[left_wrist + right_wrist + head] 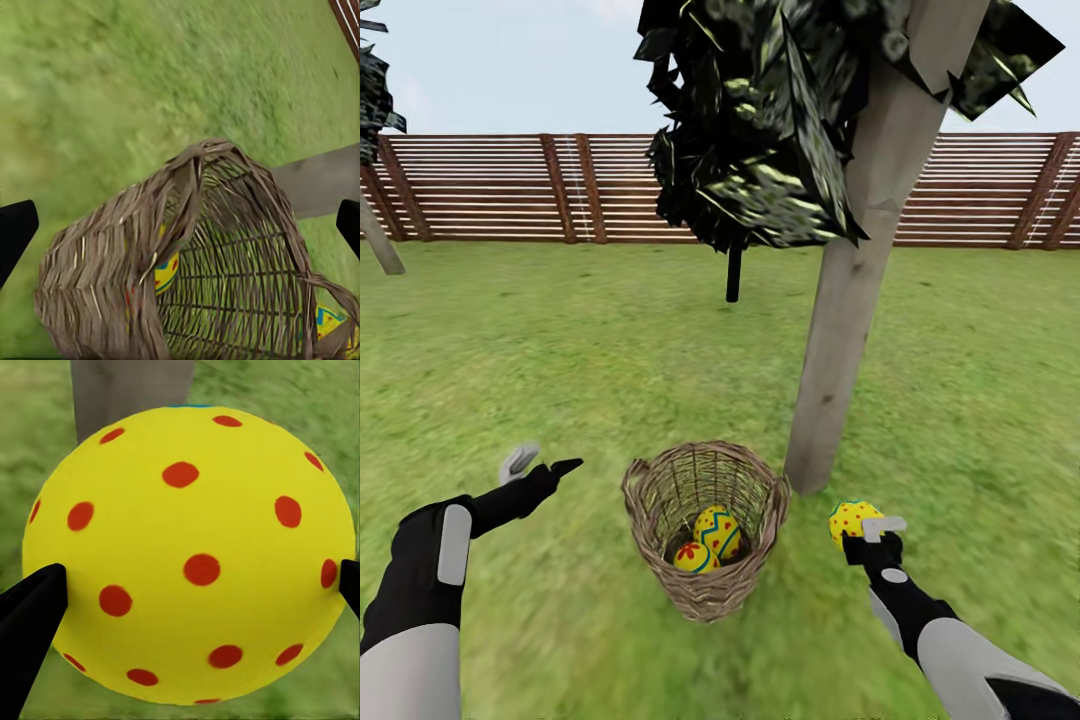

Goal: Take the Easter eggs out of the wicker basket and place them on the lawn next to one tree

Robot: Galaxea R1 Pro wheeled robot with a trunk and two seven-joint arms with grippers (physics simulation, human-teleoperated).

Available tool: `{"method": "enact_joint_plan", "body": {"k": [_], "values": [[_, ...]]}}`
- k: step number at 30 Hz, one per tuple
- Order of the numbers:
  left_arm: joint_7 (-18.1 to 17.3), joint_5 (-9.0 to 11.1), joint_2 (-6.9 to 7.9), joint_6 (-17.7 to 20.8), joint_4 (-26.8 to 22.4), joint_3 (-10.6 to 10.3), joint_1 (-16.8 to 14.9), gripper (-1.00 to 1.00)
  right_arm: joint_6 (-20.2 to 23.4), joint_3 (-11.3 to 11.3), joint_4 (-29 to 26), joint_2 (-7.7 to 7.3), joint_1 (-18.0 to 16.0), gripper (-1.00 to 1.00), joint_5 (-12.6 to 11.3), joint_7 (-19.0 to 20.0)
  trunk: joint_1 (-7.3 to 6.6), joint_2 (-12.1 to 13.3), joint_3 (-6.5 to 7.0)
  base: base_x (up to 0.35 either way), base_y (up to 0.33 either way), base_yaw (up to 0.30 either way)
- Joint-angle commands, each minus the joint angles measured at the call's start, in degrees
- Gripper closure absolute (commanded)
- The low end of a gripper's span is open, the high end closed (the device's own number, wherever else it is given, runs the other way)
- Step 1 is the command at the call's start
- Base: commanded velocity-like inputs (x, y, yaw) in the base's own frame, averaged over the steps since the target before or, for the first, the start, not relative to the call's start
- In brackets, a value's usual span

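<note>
The right gripper (pixel 868 528) has its jaws tight around one egg (pixel 187 555), near the tree (pixel 840 380). Lower it gently onto the grass (pixel 560 350). Two eggs (pixel 717 532) wait in the basket (pixel 650 500). The left gripper (pixel 540 464) has its jaws wide.

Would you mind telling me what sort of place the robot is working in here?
A fenced garden, apparently: mottled green lawn underfoot, a brown slatted wooden fence behind, and a pale-trunked tree beside a wicker basket.
</note>
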Motion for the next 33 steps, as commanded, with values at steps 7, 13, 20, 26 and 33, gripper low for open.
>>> {"method": "enact_joint_plan", "body": {"k": [7, 13, 20, 26, 33], "values": [[-0.34, -0.13, 0.06, 0.33, 0.12, 0.17, -0.05, -1.0, -0.19, -0.37, 1.71, 0.07, -0.63, 1.0, 0.58, -0.08, 0.16, -0.12, -1.61, 0.0, 0.0, 0.0], [-0.34, -0.19, 0.06, 0.33, 0.14, 0.54, -0.05, -1.0, -0.13, -0.37, 1.72, 0.08, -0.65, 1.0, 0.47, -0.08, 0.32, -0.2, -2.94, 0.0, 0.0, 0.0], [-0.34, -0.14, 0.06, 0.33, 0.27, 0.51, -0.05, -1.0, -0.19, -0.37, 1.48, 0.08, -0.82, 1.0, 0.45, -0.08, 0.5, -0.29, -4.49, 0.0, 0.0, 0.0], [-0.34, -0.22, 0.06, 0.25, 0.32, 0.56, -0.05, -1.0, -0.38, -0.37, 1.92, 0.27, -2.54, 1.0, 0.45, -0.07, 0.65, -0.37, -5.82, 0.0, 0.0, 0.0], [-0.34, -0.22, 0.06, 0.26, 0.32, 0.57, -0.05, -1.0, -0.38, -0.37, 1.94, 0.34, -2.66, 1.0, 0.45, -0.05, 0.83, -0.47, -7.37, 0.0, 0.0, 0.0]]}}
